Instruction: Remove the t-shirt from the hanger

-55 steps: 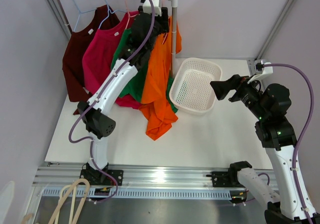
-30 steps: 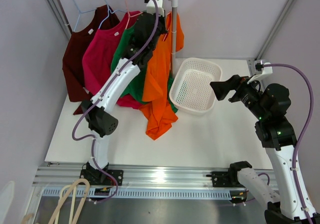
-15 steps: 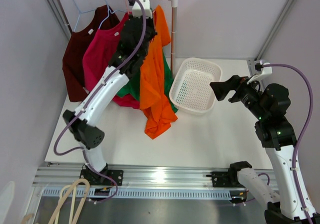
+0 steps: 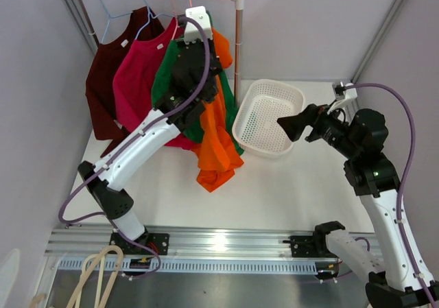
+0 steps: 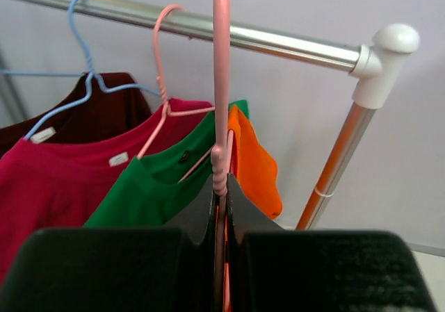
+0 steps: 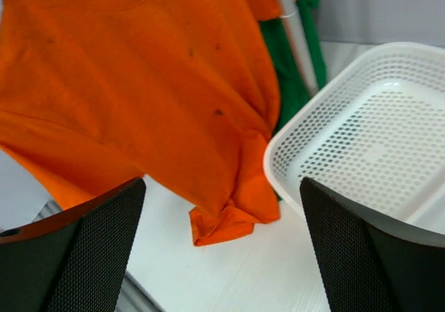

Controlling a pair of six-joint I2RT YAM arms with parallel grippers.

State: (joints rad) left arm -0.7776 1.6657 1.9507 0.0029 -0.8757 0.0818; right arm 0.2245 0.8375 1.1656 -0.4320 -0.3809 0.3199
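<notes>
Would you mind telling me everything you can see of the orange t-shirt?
The orange t-shirt is bright, soft-looking knit with a round neck, short sleeves and a few small dark specks. It hangs long and creased from a pink hanger that the left gripper pinches at the neck, next to the green t-shirt. Its crumpled lower corner seems to rest on the white table, beside the basket.
</notes>
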